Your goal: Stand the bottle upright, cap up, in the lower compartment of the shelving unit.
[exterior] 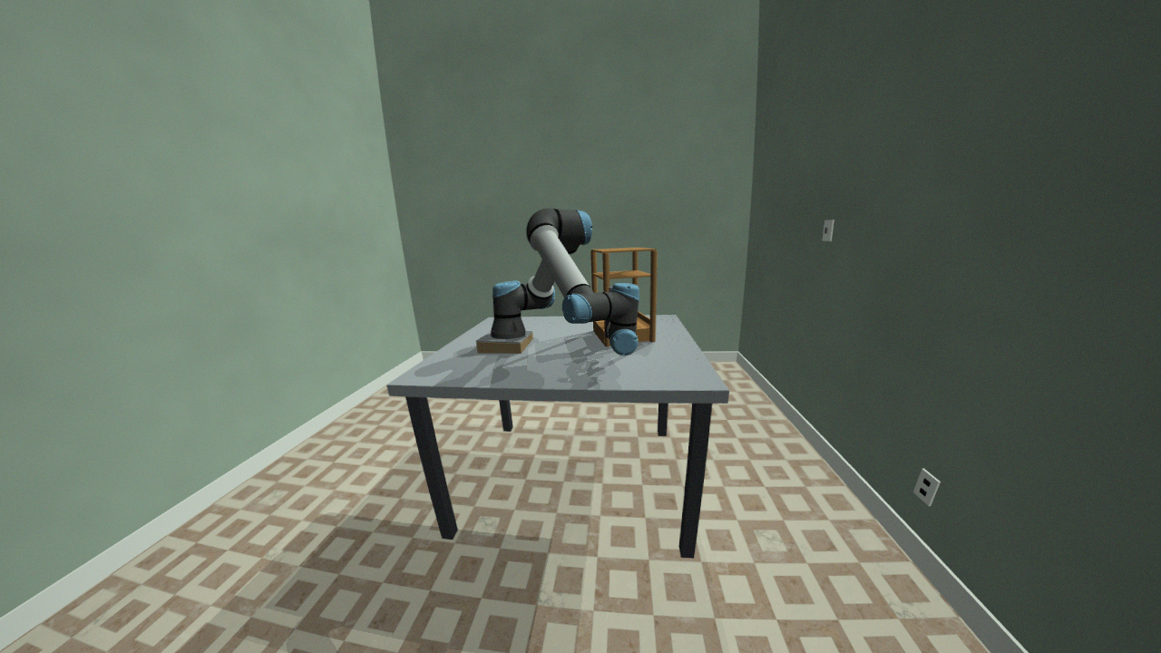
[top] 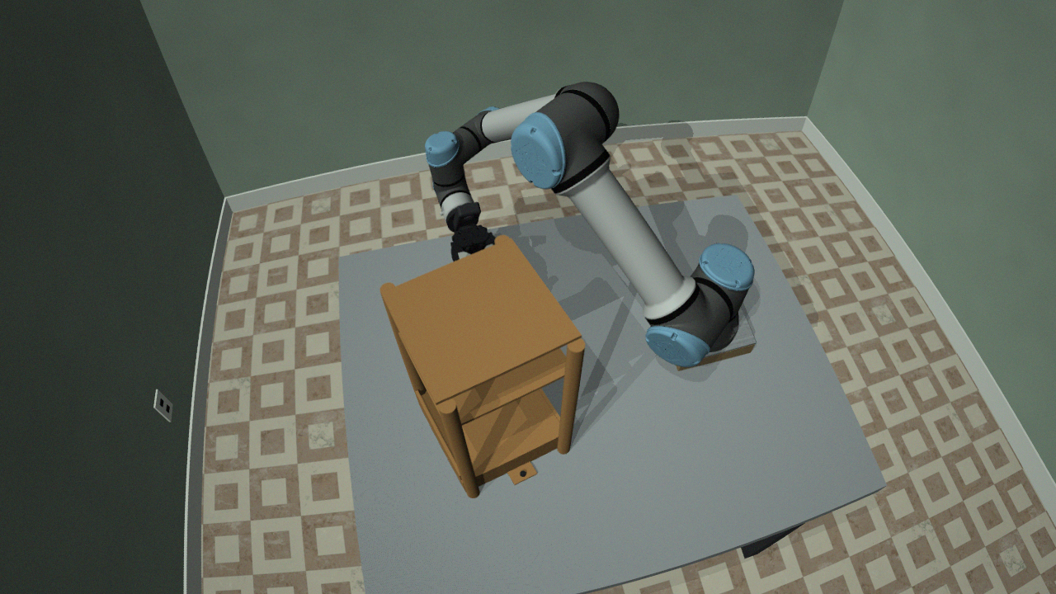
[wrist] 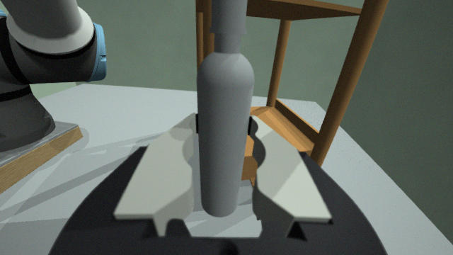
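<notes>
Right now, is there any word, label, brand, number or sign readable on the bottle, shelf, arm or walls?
None: the grey bottle in the gripper is plain.
None: the wooden shelving unit carries no marking.
None: the arm and wall outlets show no lettering.

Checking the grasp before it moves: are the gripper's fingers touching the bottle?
Touching. In the wrist view both fingers press against the sides of the upright grey bottle, with no gap at the tips.

Bottle [wrist: 225, 142] cap cut off by wrist view's top edge.
</notes>
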`<act>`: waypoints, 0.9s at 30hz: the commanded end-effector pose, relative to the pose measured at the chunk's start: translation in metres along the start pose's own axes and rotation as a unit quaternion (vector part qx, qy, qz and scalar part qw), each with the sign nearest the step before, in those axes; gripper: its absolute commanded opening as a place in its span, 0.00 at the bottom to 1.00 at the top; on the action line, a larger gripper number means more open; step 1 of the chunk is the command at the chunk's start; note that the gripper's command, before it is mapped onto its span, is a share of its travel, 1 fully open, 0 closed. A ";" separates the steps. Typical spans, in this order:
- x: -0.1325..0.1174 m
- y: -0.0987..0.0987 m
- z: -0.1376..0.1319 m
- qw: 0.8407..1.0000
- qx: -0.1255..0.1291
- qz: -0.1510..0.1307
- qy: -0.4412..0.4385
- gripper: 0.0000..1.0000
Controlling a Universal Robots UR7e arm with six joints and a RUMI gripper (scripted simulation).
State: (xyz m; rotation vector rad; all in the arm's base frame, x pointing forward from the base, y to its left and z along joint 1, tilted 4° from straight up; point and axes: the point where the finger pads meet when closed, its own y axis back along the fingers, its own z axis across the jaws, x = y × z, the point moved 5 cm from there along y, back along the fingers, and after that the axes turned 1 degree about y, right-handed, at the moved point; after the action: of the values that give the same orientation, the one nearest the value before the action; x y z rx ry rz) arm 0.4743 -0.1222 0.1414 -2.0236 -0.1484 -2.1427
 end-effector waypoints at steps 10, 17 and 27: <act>0.000 -0.002 0.009 1.000 0.001 -0.001 0.001 0.00; 0.000 -0.005 0.024 1.000 0.001 -0.001 0.001 0.00; 0.000 -0.009 0.047 1.000 0.001 -0.001 0.001 0.00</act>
State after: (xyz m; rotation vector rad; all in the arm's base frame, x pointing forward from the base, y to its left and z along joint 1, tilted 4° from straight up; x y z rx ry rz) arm 0.5037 -0.1089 0.1430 -2.0226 -0.1517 -2.1436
